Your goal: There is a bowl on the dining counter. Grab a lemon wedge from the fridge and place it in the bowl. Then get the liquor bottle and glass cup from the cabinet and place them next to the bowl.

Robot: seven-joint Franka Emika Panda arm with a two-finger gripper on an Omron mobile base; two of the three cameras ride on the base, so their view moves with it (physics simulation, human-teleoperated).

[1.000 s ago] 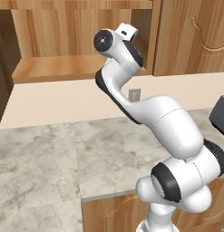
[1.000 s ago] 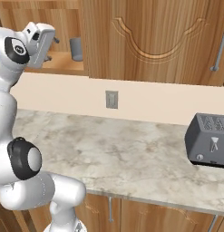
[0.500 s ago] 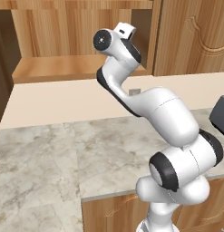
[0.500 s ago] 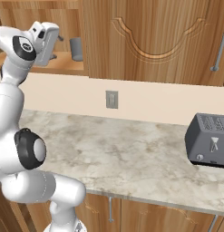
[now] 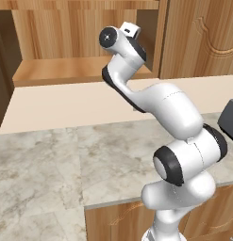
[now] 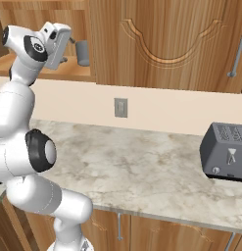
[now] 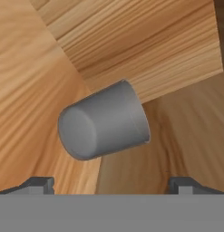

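Two dark fingertips (image 7: pixel 41 183) are sitting wide apart at the bottom of the hand view, so the gripper (image 7: pixel 111 186) is standing open with nothing between its jaws yet. It is pointing straight at the glass cup (image 7: pixel 104 120), probably so the cup's round body can slip between the fingers. The cup is resting on the plank shelf of the cabinet (image 6: pixel 68 73), and the rolled camera is making it look tipped on its side; from the right base view it is standing upright (image 6: pixel 83 53) just beyond the hand. It is a short, smooth grey cylinder, slightly flared at the mouth, likely slippery to pinch. The cabinet's boards are showing warm, streaky wood grain. Below, a marbled stone counter (image 6: pixel 142 162) is carrying a boxy dark toaster (image 6: pixel 225 152).
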